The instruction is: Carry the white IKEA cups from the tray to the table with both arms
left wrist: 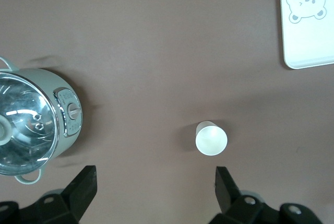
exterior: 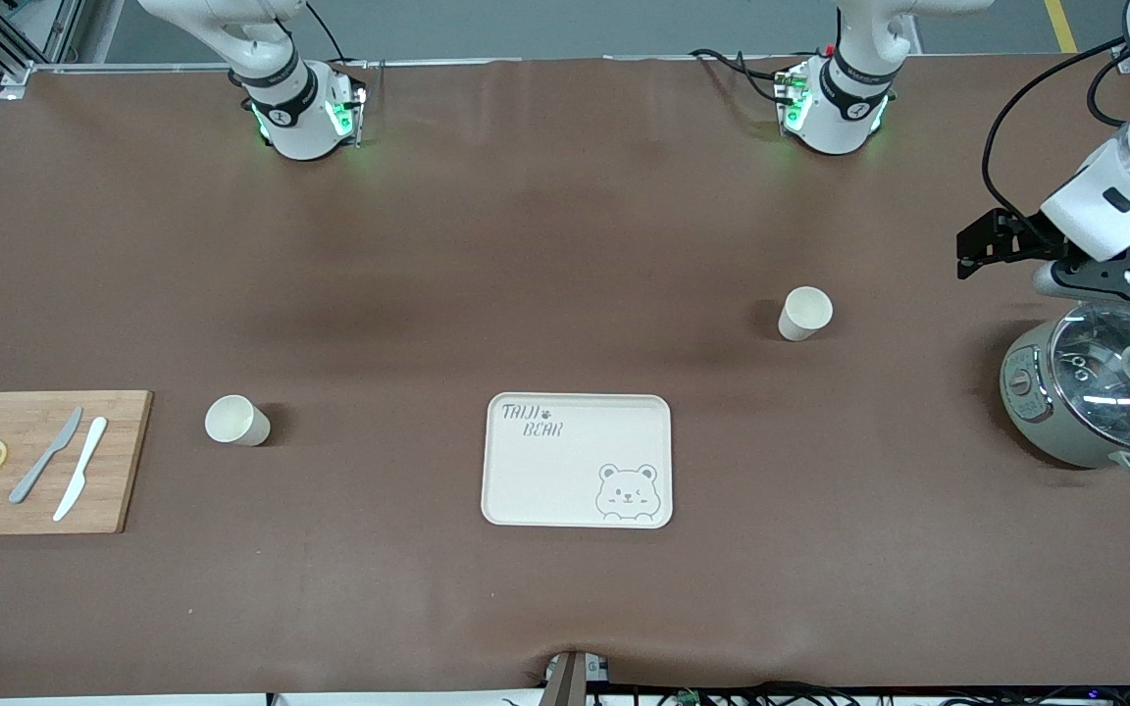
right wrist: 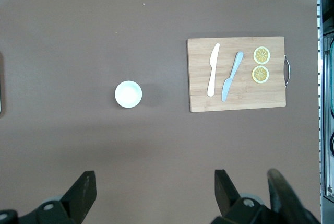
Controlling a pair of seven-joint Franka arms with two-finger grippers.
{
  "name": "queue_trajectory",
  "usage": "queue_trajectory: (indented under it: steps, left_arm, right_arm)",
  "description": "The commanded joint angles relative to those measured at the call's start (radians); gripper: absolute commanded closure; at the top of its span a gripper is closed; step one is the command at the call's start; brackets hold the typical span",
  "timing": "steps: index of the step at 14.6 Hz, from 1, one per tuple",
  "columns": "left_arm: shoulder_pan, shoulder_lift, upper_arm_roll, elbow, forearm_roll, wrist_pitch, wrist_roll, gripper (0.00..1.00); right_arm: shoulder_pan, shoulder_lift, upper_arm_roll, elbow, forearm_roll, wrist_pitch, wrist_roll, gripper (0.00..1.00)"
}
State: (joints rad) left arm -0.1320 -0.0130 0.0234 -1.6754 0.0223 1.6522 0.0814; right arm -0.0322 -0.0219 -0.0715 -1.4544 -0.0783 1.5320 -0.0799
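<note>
Nearest the front camera, the bear tray lies flat by the middle of the table's near edge. Level with it, toward the right arm's end, one white cup stands upright beside the cutting board, which carries two knives and two lemon slices at that end's edge. Farther back, the other white cup stands toward the left arm's end. The left gripper hangs above the table beside the glass-lidded pot, fingers spread wide, empty. The right gripper hangs high, jaws apart, empty.
</note>
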Motion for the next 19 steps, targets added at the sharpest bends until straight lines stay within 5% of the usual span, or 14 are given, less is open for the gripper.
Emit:
queue_trajectory:
  steps: [1, 6, 19]
  left_arm:
    - [0.012, 0.002, -0.016, 0.020, 0.027, -0.022, -0.021, 0.00]
    - [0.017, 0.004, -0.020, 0.020, 0.027, -0.022, -0.035, 0.00]
    - [0.018, 0.004, -0.019, 0.019, 0.027, -0.038, -0.037, 0.00]
  right_arm:
    - [0.000, 0.005, 0.003, 0.011, 0.018, 0.025, 0.016, 0.00]
    - [-0.054, 0.048, 0.001, 0.005, 0.150, 0.178, 0.005, 0.00]
    - [-0.071, 0.060, 0.001, 0.005, 0.124, 0.234, 0.000, 0.00]
